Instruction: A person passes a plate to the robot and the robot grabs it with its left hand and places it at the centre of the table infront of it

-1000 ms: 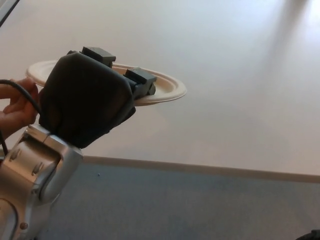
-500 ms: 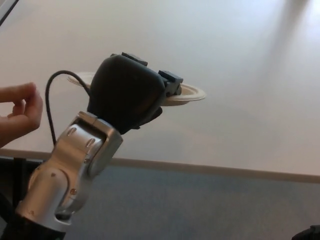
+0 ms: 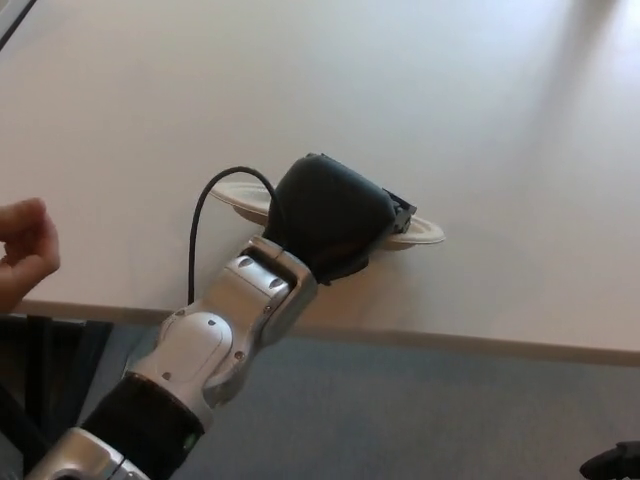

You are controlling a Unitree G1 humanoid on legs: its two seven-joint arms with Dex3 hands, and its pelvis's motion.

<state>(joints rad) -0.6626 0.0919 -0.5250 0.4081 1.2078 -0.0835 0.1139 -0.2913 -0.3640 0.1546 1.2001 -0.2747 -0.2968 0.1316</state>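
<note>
A cream paper plate (image 3: 420, 233) is held nearly level just over the white table (image 3: 330, 90), close to its near edge. My left hand (image 3: 330, 215) is shut on the plate and covers most of it; only the rim shows on both sides. The silver forearm (image 3: 225, 335) reaches in from the lower left. Whether the plate touches the table cannot be told. Only the black tip of my right hand is in sight, at the bottom right corner.
A person's hand (image 3: 22, 250) hovers at the left edge, apart from the plate. The table's near edge (image 3: 480, 345) runs across the picture, with grey floor (image 3: 430, 420) below it. A black cable (image 3: 200, 215) loops beside my wrist.
My left hand has carried the plate rightward and down toward the table. The person's hand, which let go of the rim, has drawn back to the left.
</note>
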